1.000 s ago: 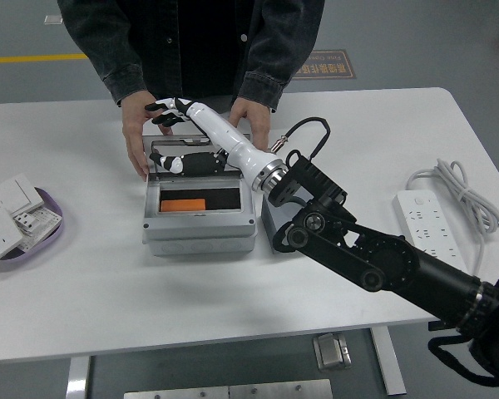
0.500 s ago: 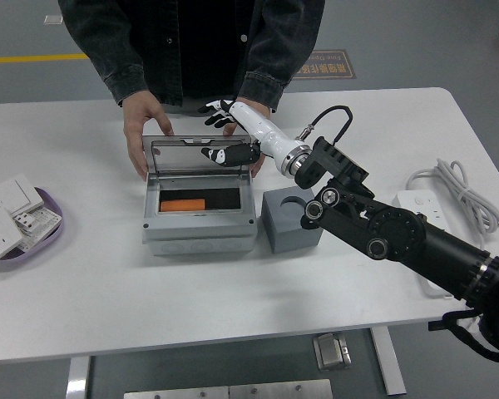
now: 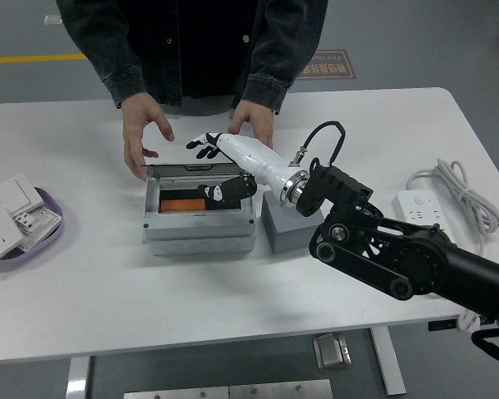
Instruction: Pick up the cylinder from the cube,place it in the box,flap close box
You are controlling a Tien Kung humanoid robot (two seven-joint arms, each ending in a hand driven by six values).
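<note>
The grey box stands mid-table with the orange cylinder lying inside it. Its clear lid stands steeply up at the back of the opening, only starting to close. My right hand, black fingers spread on a white forearm, straddles the lid from the right, with the thumb over the opening. It holds nothing. The grey cube sits right of the box, partly hidden by my arm. A person's hand hovers behind the box's left corner; the other hand rests behind the box.
A purple tray with white switch parts sits at the left edge. A white power strip with its coiled cable lies at the right. My black right arm spans the right half of the table.
My right hand came down astride the lid and pushed it forward. The lid went from leaning back to standing steeply up. The person's hand lifted off the box.
</note>
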